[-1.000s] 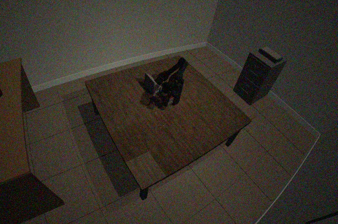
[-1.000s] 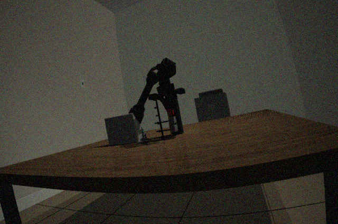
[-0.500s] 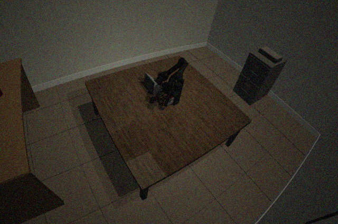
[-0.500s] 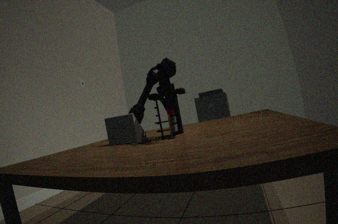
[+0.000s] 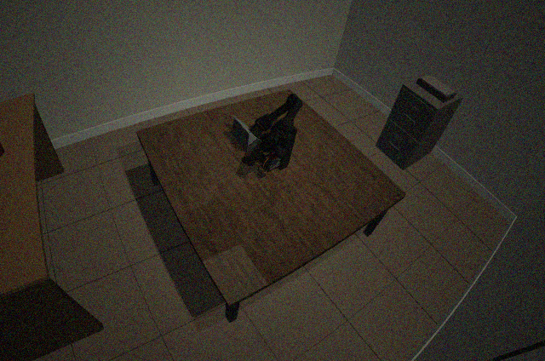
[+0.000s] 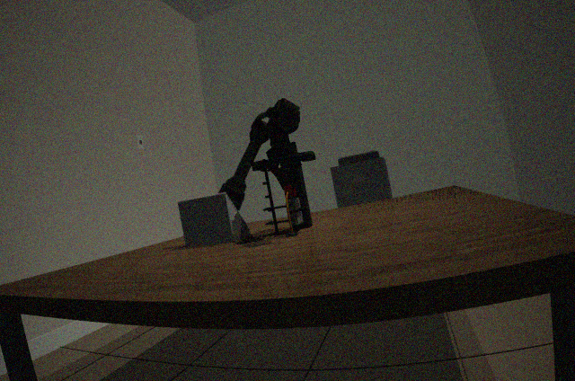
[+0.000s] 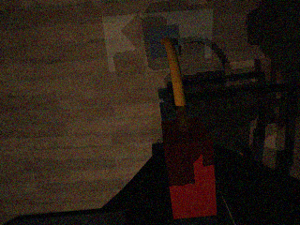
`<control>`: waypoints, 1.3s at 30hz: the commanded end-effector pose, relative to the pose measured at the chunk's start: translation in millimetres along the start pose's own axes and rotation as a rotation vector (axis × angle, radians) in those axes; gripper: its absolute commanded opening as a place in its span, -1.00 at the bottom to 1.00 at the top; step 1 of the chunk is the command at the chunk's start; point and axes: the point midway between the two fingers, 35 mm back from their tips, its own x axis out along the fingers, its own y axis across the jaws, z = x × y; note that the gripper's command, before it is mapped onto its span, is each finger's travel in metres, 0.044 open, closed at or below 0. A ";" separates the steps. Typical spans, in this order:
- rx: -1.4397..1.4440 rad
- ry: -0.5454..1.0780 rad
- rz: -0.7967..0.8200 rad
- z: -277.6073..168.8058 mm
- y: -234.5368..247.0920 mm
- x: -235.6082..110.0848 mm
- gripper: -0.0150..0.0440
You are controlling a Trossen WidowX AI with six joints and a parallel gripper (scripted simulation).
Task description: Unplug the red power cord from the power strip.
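Observation:
The red plug sits against the dark power strip, which stands upright on the wooden table. In the dim light I cannot tell whether the plug is still seated in the strip. A yellow cord runs up from just above the plug. My gripper reaches down from the bent arm and is open at the red plug. Its fingers are dark shapes that are hard to make out.
A grey box stands on the table beside the arm's base. A thin ladder-like rack stands next to the strip. A filing cabinet is on the floor beyond the table. Another table is at the left.

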 end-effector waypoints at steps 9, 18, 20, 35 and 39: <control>-0.009 -0.063 0.016 40.1 1.9 -12.8 -0.49; -0.014 -0.059 0.006 39.3 1.7 -8.7 -0.14; -0.014 -0.059 0.006 39.3 1.7 -8.7 0.04; -0.007 -0.060 0.018 39.3 1.1 -17.1 0.05; -0.007 -0.060 0.018 37.7 1.1 -17.0 0.05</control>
